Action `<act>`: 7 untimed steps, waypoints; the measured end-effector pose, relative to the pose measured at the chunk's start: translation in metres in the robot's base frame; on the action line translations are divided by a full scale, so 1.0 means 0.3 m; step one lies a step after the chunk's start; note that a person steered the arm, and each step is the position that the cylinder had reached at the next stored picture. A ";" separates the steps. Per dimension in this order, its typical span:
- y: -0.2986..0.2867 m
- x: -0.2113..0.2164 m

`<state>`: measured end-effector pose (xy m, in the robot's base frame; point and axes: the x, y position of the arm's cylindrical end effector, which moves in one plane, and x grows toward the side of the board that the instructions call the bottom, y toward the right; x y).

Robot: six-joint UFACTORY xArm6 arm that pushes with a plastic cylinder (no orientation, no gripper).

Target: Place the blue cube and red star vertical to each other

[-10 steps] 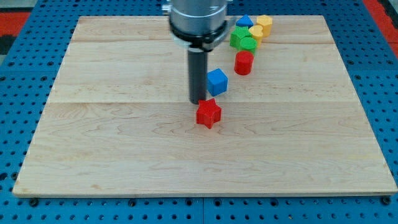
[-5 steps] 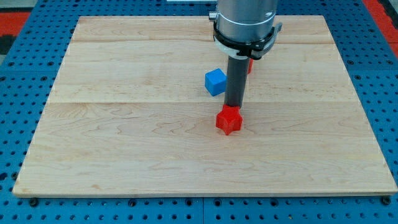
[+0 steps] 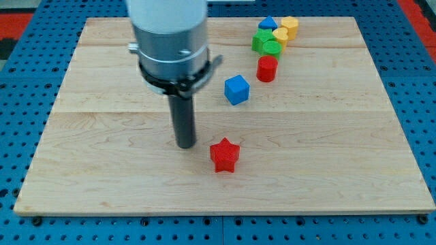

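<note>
1. My tip [image 3: 185,145]: bare rod end on the board [image 3: 102,170], no pincer fitted, so nothing to open or close. It sits just to the view's left of the red star [image 3: 224,155], apart from it, slightly higher in view.
2. Red star: lies below the blue cube [image 3: 236,89] in view, offset a little to the view's left; the two are well apart w/ bare wood between.
3. Blue cube: mid-board, near the red cylinder [image 3: 267,68] at its upper right.
4. Cluster at the view's top right (green blocks [image 3: 265,43], blue block [image 3: 268,24], yellow blocks [image 3: 286,29]): not part of the task.
5. Step in hand, judged: star nearly under cube. A short nudge toward the view's right, contact on the star's left face at mid-height in view, should line it up; push slow, as star points may make it spin or slip off-line. Leave the cube alone.
</note>
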<state>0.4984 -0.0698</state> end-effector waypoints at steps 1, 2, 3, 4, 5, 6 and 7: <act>-0.076 -0.186; -0.056 -0.387; 0.098 -0.547; 0.293 -0.565; 0.390 -0.502; 0.410 -0.439; 0.410 -0.380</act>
<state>0.3844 0.0532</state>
